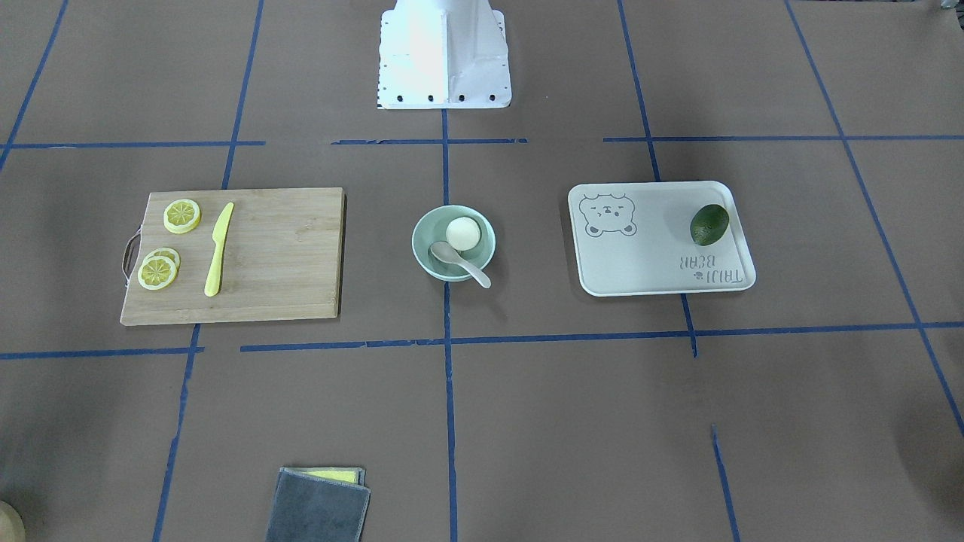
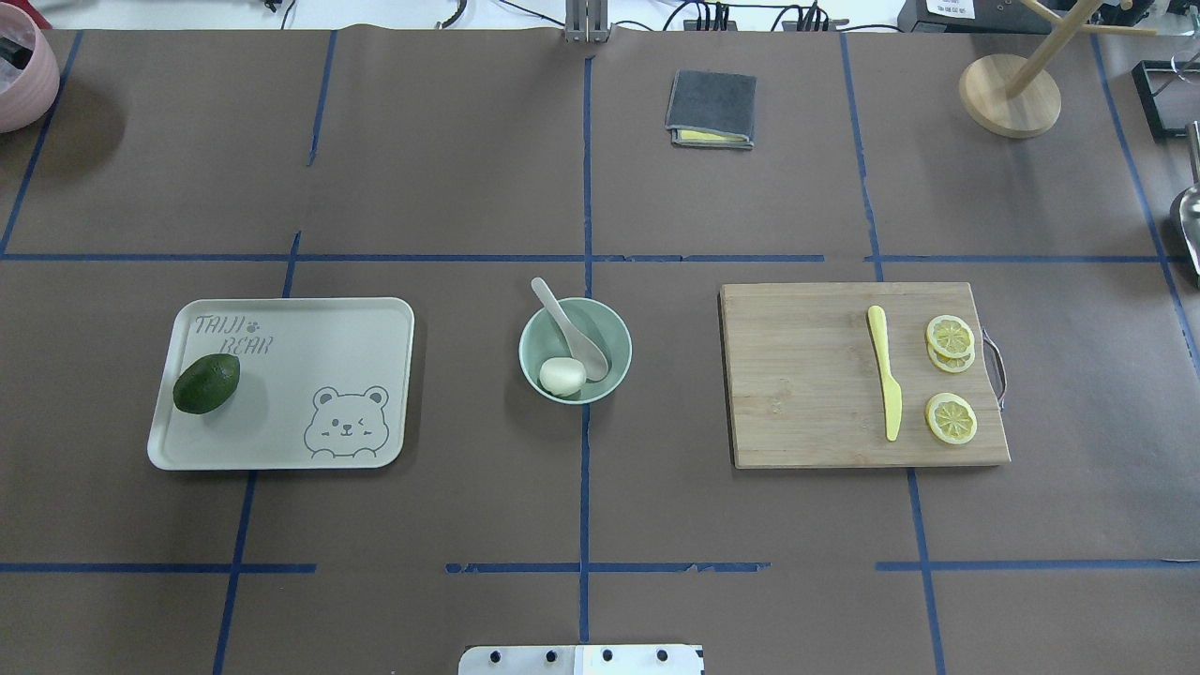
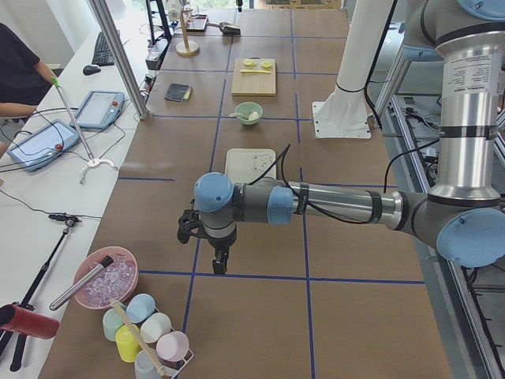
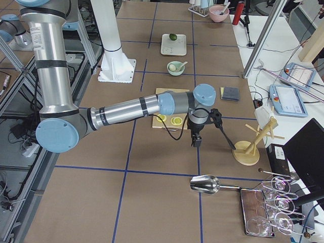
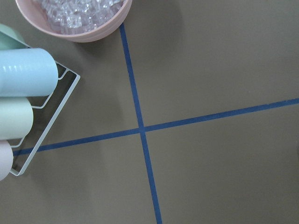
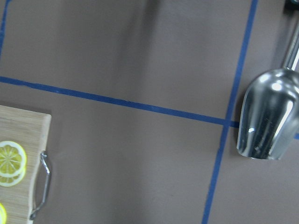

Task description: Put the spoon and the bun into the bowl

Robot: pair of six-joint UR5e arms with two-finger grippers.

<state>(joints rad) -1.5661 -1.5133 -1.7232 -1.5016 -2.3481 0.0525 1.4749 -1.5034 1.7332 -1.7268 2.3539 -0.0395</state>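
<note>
The pale mint-green bowl (image 1: 419, 242) stands at the table's middle. The white bun (image 1: 463, 232) lies inside it. The off-white spoon (image 1: 461, 263) rests in the bowl with its scoop inside and its handle over the rim. All three also show in the overhead view: bowl (image 2: 621, 343), bun (image 2: 562, 376), spoon (image 2: 567, 325). My left gripper (image 3: 219, 264) hangs over the table far from the bowl, near the table's left end. My right gripper (image 4: 195, 142) hangs beyond the cutting board, near the right end. I cannot tell whether either is open or shut.
A cream bear tray (image 2: 281, 450) holds a dark avocado (image 2: 206, 382). A wooden cutting board (image 2: 806, 375) carries a yellow knife (image 2: 885, 384) and lemon slices (image 2: 951, 417). A folded grey cloth (image 2: 711, 108) lies at the far side. A pink bowl (image 5: 74, 18), cups (image 5: 23, 74) and a metal scoop (image 6: 266, 114) sit at the ends.
</note>
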